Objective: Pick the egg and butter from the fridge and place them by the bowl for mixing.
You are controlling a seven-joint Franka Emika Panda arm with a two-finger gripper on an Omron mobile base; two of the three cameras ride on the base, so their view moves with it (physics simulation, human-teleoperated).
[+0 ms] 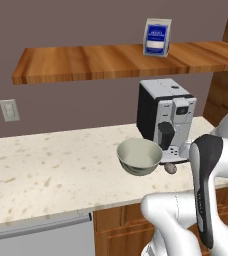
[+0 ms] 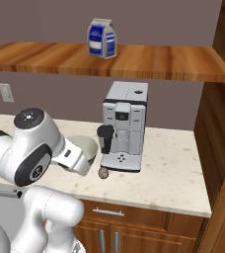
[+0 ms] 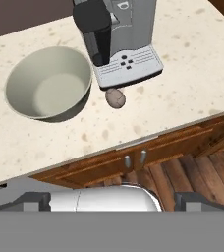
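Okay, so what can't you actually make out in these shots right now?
- Left base view: the arm covers part of the counter.
- Right base view: the arm hides most of the bowl.
- Carton on the shelf: label too small to read.
- Hand view: the picture's top edge cuts off the coffee machine.

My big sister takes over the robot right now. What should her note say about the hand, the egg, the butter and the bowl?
Gripper: open and empty, looking down on the counter from above its front edge.
Egg: already on the counter, just in front of the coffee machine tray, a little way from the bowl.
Bowl: upright and empty on the counter, left of the coffee machine.
Done: egg set down by the bowl.
Left: get the butter from the fridge and put it by the bowl too. Neither is in sight from here.
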